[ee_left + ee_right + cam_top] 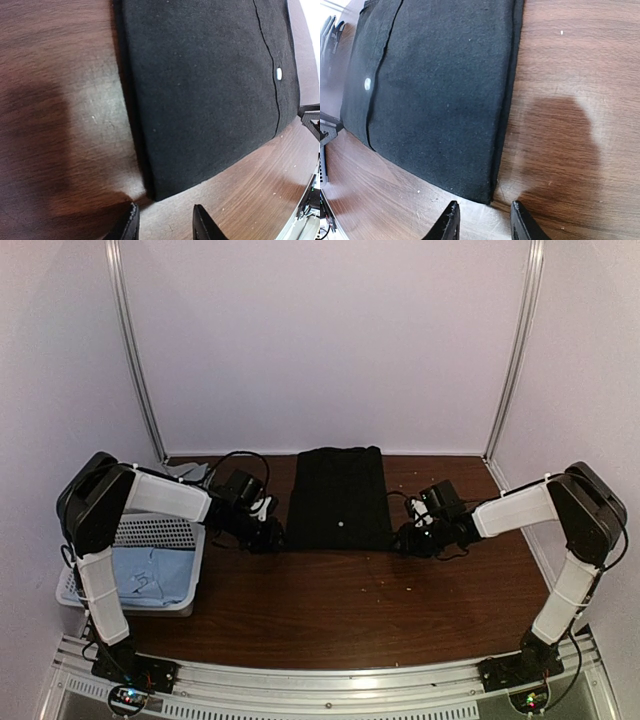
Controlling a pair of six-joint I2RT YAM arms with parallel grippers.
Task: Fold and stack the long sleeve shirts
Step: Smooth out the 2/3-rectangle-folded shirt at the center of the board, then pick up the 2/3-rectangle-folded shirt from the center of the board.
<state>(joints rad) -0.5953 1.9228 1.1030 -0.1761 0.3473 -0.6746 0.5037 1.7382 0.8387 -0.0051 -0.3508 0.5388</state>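
Observation:
The black shirt (338,497) lies folded into a long rectangle at the table's back middle, with a tiny white mark (341,524) near its front edge. My left gripper (272,537) is open and empty just off its near left corner (159,192). My right gripper (403,540) is open and empty just off its near right corner (487,195). Both sets of jaws stand apart over bare wood, a little short of the cloth. The light blue shirt (152,577) lies in the basket at the left. A greyish shirt (186,473) peeks out behind the left arm.
The white lattice basket (160,532) stands at the left edge under the left arm. White walls and two metal posts close the back. The brown wooden table (380,610) stretches bare to the near rail.

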